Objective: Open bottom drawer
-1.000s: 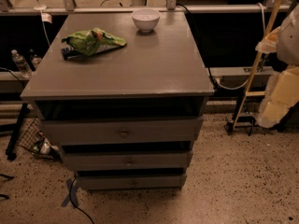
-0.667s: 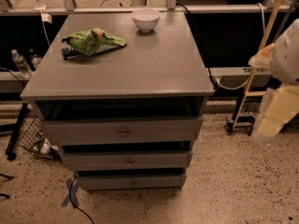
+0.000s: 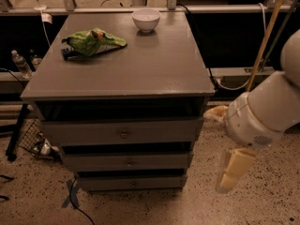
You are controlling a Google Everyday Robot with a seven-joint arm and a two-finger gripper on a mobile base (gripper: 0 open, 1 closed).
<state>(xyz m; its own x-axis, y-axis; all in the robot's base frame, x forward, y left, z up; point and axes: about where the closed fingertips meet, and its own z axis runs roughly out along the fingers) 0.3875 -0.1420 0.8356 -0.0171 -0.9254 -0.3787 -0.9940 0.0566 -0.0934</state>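
A grey wooden cabinet stands on a speckled stone floor point(image 3: 267, 205) in a dimly lit room. Its flat worktop point(image 3: 140, 69) carries a white bowl point(image 3: 146, 19) near the back edge and a crumpled green snack bag point(image 3: 93, 42) toward the back left corner, the two well apart. Below the worktop is a dark open slot, then three drawer fronts stacked one under another: the tall top drawer point(image 3: 93, 134), the middle drawer point(image 3: 98, 162) and the bottom drawer point(image 3: 108, 183). The bottom drawer is the lowest and shallowest panel, just above the floor, with a tiny round knob point(image 3: 134, 183) at its centre and a dark gap above it.

The tool point(image 3: 228, 183) hangs pointing down at the right of the cabinet, near the level of the two lower drawers and apart from them, touching nothing; whether it is clenched or released cannot be told. The white arm point(image 3: 267, 111) leads up from it to the right edge.

A wooden pole point(image 3: 265, 36) leans at the right. At the left stand a water bottle point(image 3: 19, 62) and a wire basket point(image 3: 32, 137); a strip of blue tape point(image 3: 72, 196) lies on the floor by the cabinet's front left corner.
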